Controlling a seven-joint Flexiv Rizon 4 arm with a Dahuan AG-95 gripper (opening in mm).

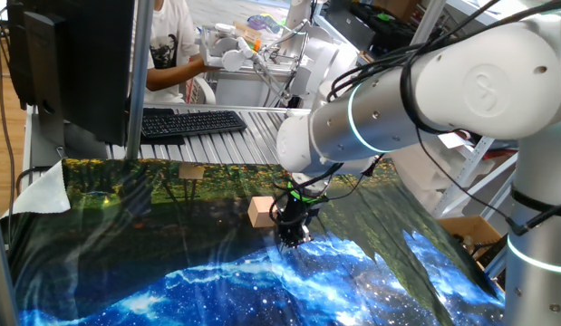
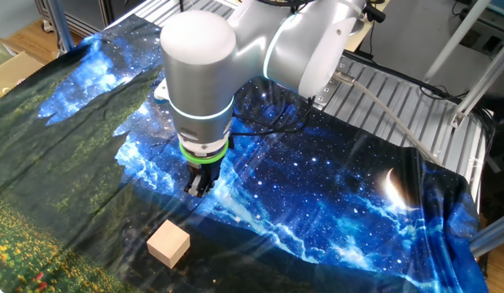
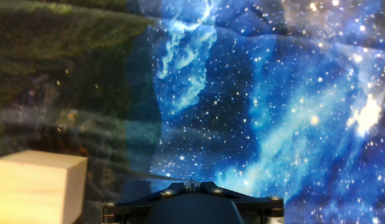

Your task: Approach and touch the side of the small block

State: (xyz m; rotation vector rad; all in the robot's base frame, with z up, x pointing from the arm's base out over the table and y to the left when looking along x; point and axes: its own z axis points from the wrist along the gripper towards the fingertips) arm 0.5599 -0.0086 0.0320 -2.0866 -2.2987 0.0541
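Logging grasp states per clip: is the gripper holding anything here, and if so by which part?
Nothing is held. The gripper hangs near the small block with cloth visible between them.

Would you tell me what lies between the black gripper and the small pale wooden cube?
Only bare starry printed cloth separates gripper and small pale wooden cube, clearest in the other fixed view.

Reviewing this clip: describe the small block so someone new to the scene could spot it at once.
Start at the printed cloth covering the table, where its starry blue half meets the dark green half. Beside the black claw at the end of the silver arm, on the dark side, sits the small block. It is a plain pale wooden cube, the only light solid shape on the cloth there.
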